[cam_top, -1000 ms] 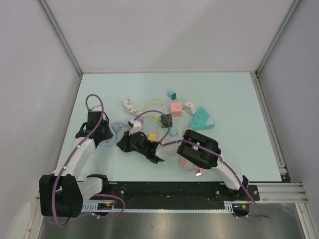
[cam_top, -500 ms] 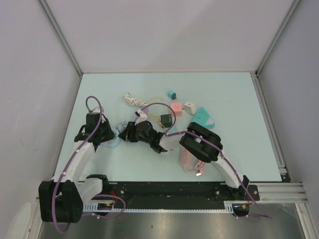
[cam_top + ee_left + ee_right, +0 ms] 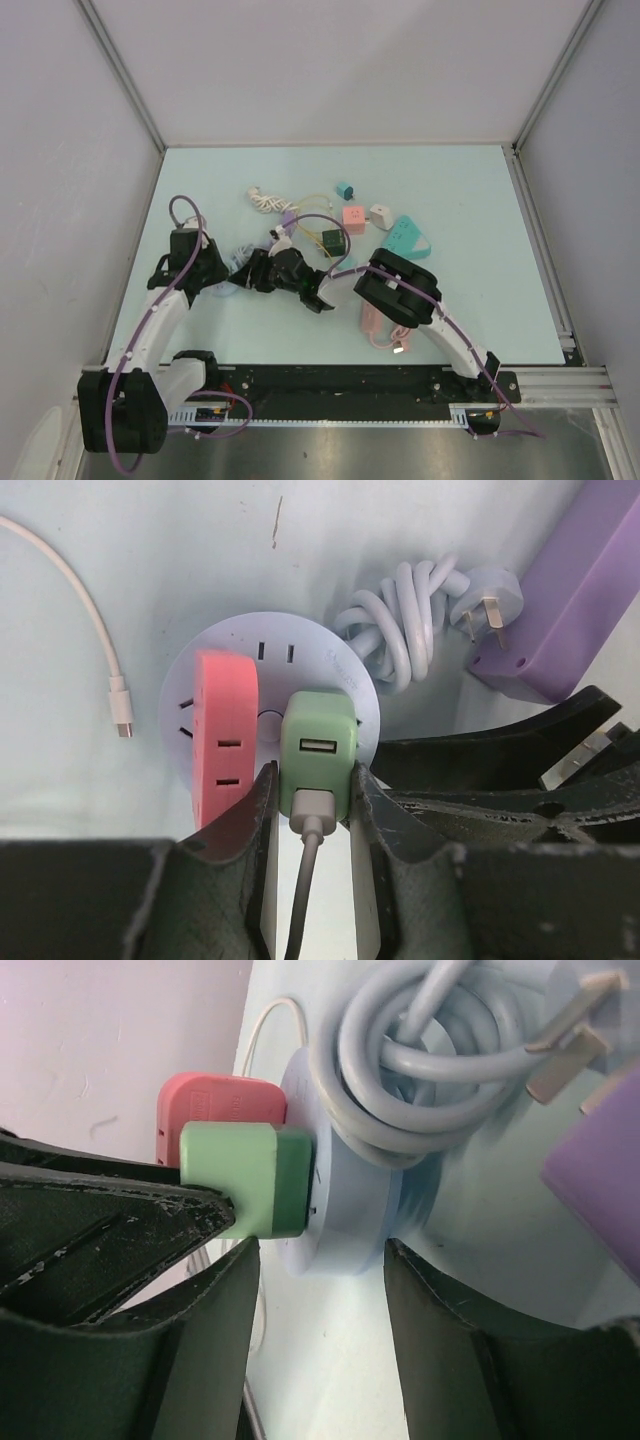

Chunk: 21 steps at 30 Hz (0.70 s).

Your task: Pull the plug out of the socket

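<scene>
Green plug (image 3: 318, 745) | pinched in left claw (image 3: 312, 785) | right claw (image 3: 318, 1255) parted astride round socket (image 3: 350, 1200)

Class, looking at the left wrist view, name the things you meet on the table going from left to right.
white cable → pink plug → green plug → coiled cord → purple power strip

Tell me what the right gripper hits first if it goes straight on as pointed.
Most likely the round socket: its rim sits between the open fingers of the right gripper, with the coiled cord beyond. Depth is unclear, so the fingers may first slide along its sides.
</scene>
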{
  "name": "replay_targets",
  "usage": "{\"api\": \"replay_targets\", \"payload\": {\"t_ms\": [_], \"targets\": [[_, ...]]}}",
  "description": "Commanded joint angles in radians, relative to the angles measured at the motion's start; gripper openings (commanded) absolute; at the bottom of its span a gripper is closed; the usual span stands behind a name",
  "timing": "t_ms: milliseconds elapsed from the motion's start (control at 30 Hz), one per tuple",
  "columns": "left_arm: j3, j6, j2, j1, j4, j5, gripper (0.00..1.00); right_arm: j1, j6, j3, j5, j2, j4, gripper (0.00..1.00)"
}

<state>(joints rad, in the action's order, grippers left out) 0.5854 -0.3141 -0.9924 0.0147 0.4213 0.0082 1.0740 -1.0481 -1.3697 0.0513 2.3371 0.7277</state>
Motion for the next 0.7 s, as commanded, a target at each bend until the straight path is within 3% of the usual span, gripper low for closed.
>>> {"api": "replay_targets", "payload": {"t_ms": [0, 267, 633, 667], "targets": [[0.005, -0.043, 0.041, 0.011, -0.041, 0.136, 0.0, -0.003, -0.134, 0.006, -0.027, 0.036, 0.026, 0.57], [0.01, -0.082, 0.052, 0.004, -0.036, 0.193, 0.0, 0.004, -0.225, 0.035, -0.11, 0.011, 0.009, 0.56], [0.011, -0.085, 0.029, -0.004, -0.027, 0.187, 0.01, -0.014, -0.247, 0.063, -0.064, 0.076, 0.246, 0.29], [0.011, -0.085, 0.025, -0.005, -0.027, 0.187, 0.01, -0.016, -0.251, 0.067, -0.062, 0.083, 0.263, 0.23]]}}
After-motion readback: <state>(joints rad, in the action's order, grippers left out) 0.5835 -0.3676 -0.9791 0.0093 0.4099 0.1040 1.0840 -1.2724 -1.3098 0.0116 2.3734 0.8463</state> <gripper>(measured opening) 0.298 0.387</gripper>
